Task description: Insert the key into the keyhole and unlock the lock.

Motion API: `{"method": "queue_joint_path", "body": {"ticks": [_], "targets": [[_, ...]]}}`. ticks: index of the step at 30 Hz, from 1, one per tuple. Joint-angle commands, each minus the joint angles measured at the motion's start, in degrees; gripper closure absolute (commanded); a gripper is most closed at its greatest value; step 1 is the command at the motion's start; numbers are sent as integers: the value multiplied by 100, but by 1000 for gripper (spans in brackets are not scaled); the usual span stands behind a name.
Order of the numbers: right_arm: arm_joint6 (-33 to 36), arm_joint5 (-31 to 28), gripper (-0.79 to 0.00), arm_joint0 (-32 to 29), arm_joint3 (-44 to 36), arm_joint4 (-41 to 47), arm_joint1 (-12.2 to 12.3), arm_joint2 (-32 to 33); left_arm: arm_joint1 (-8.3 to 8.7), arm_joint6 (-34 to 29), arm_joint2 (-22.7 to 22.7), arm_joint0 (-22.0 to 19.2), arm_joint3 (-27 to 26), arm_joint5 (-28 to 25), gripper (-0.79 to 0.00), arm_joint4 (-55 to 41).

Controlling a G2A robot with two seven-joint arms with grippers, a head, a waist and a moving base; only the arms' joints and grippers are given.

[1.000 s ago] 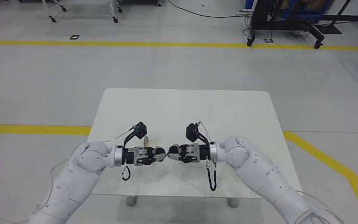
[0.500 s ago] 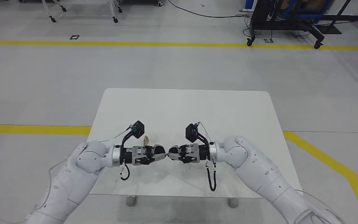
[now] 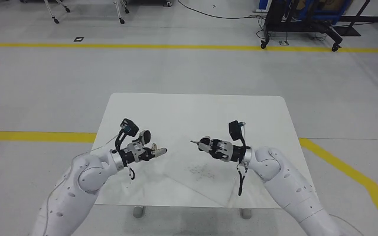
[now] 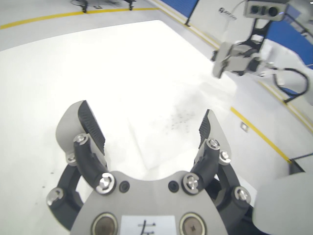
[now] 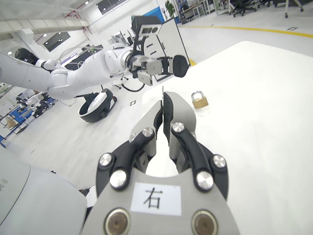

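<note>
A small brass padlock (image 5: 200,100) with a silver shackle lies on the white table (image 3: 195,112); from above the padlock (image 3: 153,146) sits right beside my left gripper (image 3: 158,152). That left gripper (image 4: 146,113) is open, with nothing between its ribbed pads (image 4: 91,123). My right gripper (image 5: 163,99) is shut on the key (image 5: 162,92), whose thin blade sticks out past the fingertips toward the padlock. In the top view the right gripper (image 3: 202,144) hovers right of centre, with the key (image 3: 194,141) pointing left, a gap away from the lock.
Dark scuff marks (image 3: 201,171) dot the table between the arms near the front edge. Bare tabletop lies behind both grippers. A yellow floor line (image 3: 177,46) and a dark wheeled rack (image 3: 301,23) lie far beyond the table.
The two grippers, which met tip to tip near the table's front middle, have drawn apart: the left swung back to the left, the right moved right and farther back.
</note>
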Motion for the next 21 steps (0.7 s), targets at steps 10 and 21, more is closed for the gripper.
{"method": "queue_joint_path", "body": {"ticks": [10,21], "targets": [[-613,114,0,-338,-179,-114,48,427,-243,-548,806,-485,50,1978,-603,1406],[-613,114,0,-338,-179,-114,48,427,-494,-1216,1316,-1057,620,2819,-388,1525]]}}
